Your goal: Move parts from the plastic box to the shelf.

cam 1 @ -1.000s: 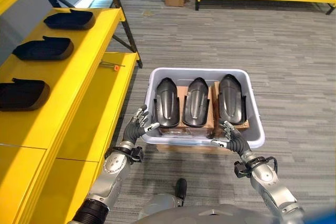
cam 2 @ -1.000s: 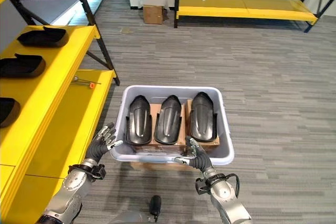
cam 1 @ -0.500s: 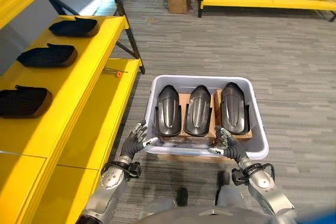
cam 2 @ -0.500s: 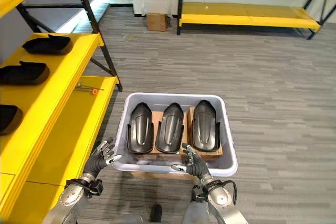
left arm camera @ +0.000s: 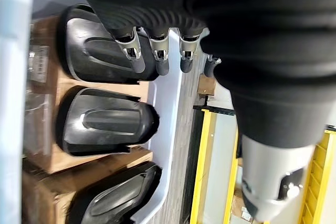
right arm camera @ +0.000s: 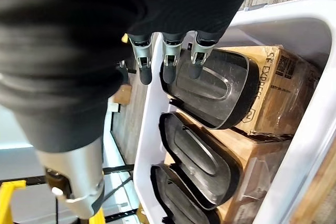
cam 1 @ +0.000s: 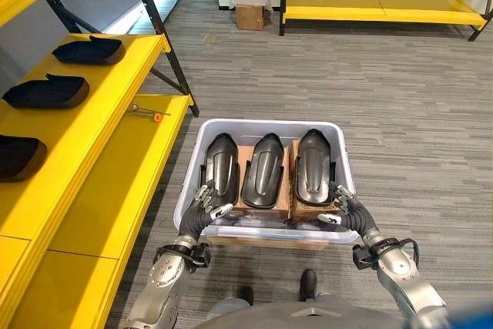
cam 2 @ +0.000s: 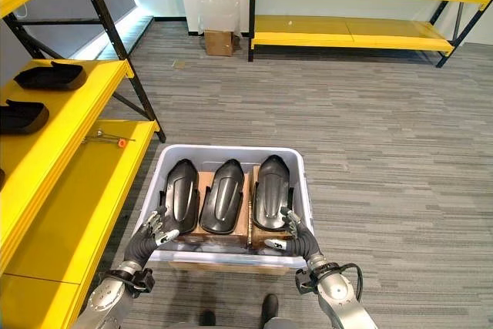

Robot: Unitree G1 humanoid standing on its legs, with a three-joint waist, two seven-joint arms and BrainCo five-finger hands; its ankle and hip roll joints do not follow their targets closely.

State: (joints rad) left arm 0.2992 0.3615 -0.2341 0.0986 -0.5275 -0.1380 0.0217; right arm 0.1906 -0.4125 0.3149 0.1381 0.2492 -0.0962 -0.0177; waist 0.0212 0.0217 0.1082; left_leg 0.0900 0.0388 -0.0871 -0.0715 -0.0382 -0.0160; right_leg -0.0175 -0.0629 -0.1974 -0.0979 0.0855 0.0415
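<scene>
A pale grey plastic box (cam 1: 266,123) stands on the floor in front of me. Three black moulded parts lie side by side in it on cardboard: left (cam 1: 220,169), middle (cam 1: 263,171) and right (cam 1: 313,167). My left hand (cam 1: 206,206) hovers open over the box's near left corner, its fingers (left arm camera: 135,55) above the left part (left arm camera: 100,51). Over the near right corner my right hand (cam 1: 344,207) is open too, fingers (right arm camera: 168,64) above the right part (right arm camera: 215,85). Neither holds anything. The yellow shelf (cam 1: 88,117) on my left carries three more black parts (cam 1: 87,50), (cam 1: 45,92), (cam 1: 15,156).
An orange-handled tool (cam 1: 146,112) lies on the lower yellow shelf board (cam 1: 115,198) beside the box. A black shelf post (cam 1: 163,32) runs past the box's far left. A small cardboard carton (cam 1: 249,15) and another yellow rack (cam 1: 377,5) stand at the back across grey floor.
The camera has shifted as I moved. Both hands have moved but remain over the box's near rim, still open and holding nothing.
</scene>
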